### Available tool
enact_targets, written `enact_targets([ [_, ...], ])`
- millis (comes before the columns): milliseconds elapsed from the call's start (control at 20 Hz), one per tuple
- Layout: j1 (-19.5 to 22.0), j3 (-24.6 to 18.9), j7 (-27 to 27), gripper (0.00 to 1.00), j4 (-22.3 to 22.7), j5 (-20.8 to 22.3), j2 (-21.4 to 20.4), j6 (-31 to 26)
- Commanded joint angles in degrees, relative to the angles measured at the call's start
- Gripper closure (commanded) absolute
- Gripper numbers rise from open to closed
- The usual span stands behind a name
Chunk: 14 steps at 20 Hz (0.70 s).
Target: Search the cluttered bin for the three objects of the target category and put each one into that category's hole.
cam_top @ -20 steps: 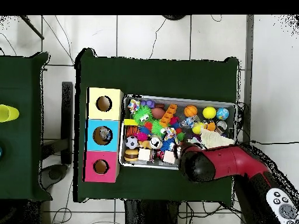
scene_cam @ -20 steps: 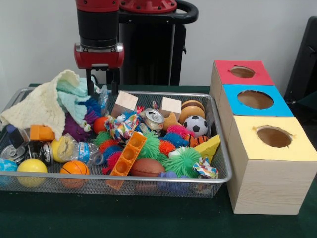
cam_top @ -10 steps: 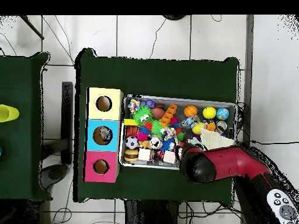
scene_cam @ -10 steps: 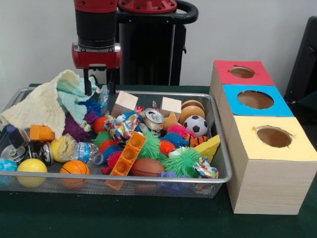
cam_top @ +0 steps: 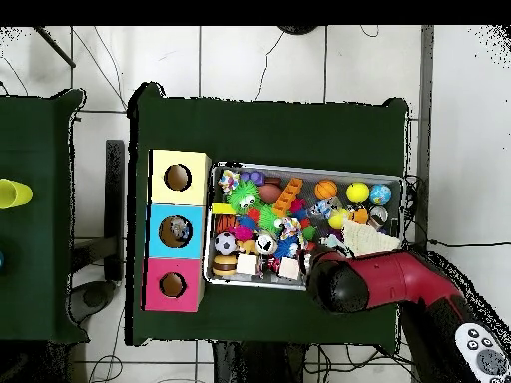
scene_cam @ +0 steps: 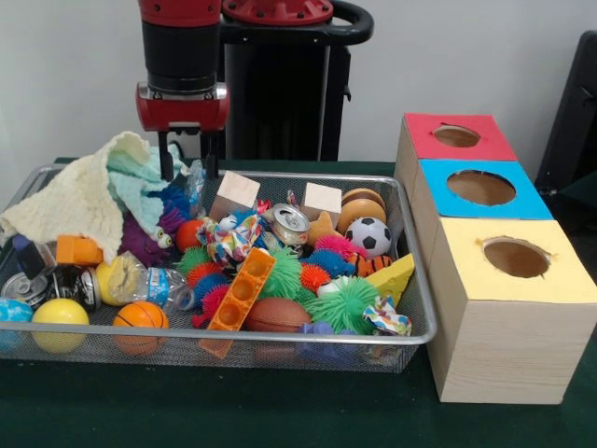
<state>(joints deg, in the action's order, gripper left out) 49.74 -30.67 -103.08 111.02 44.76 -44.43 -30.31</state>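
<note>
Three holed boxes (scene_cam: 494,271) — yellow, blue, red — beside one bin (scene_cam: 410,331).

- A dark green cloth-covered table (cam_top: 269,125) carries a rectangular wire-mesh bin (cam_top: 403,199) crammed with small toys.
- Along the bin's top edge lie an orange basketball (cam_top: 325,190), a yellow ball (cam_top: 357,192) and a blue globe-patterned ball (cam_top: 380,193), the last in the top right corner.
- A black-and-white football (cam_top: 226,243) sits by the bin's left edge.
- Three boxes stand in a column touching the bin's left edge: a yellow-topped box (cam_top: 179,178), a blue-topped box (cam_top: 177,231) and a red-topped box (cam_top: 174,284), each with a round hole.
- The red and black robot arm (cam_top: 384,281) covers the bin's bottom right corner.
- A pale yellow cloth (cam_top: 369,238) lies just above the arm.
</note>
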Motion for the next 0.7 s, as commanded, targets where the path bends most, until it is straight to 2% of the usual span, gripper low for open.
enact_targets([
  [50,-0.36,0.68,3.30,0.00,-3.64,3.02,3.23,0.53],
  [700,-0.51,0.80,2.36,0.00,-2.63,3.32,4.06,2.00],
])
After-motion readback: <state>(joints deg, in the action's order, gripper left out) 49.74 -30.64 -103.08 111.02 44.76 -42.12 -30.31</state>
